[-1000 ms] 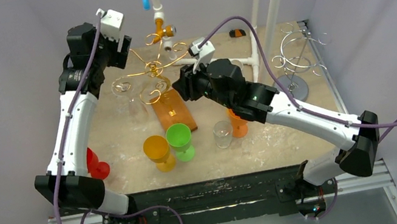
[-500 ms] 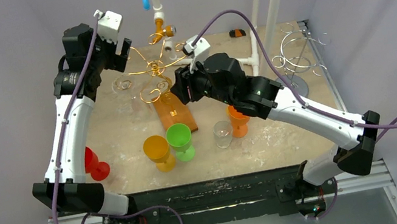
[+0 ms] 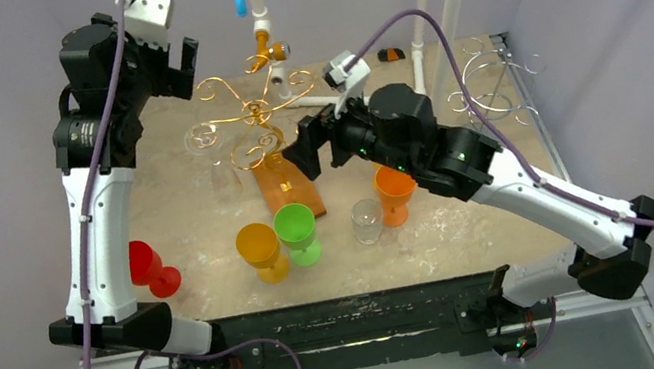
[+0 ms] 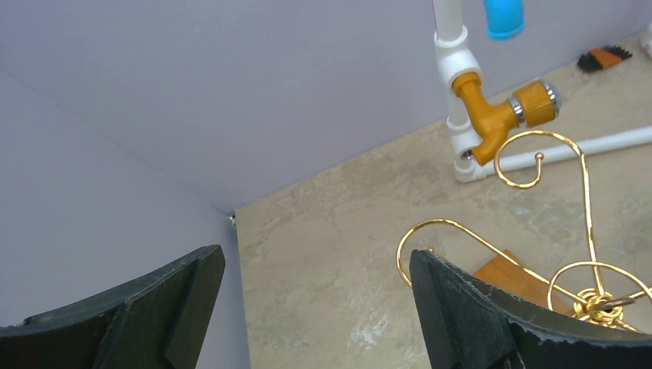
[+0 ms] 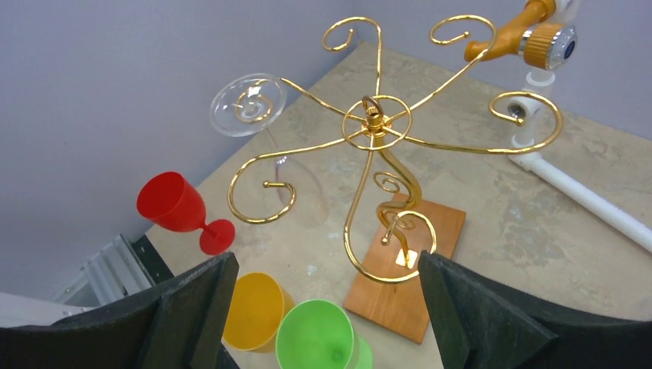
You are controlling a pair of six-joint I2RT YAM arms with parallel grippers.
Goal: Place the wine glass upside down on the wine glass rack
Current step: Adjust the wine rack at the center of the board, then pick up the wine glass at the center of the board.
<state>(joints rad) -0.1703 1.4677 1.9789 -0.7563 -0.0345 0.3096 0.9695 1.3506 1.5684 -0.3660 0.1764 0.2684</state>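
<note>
Looking across the table [image 3: 214,255], the gold wine glass rack [image 5: 377,123] stands on its wooden base [image 5: 419,304], with the left end effector [image 4: 311,265] and right end effector [image 5: 327,261] both spread wide, released, grasping nothing. The clear wine glass [image 5: 247,104] hangs upside down by its foot in a curl on the rack's left side. Looks placed! Best now: pull away gently, clear of those wire arms, no nudges.
</note>
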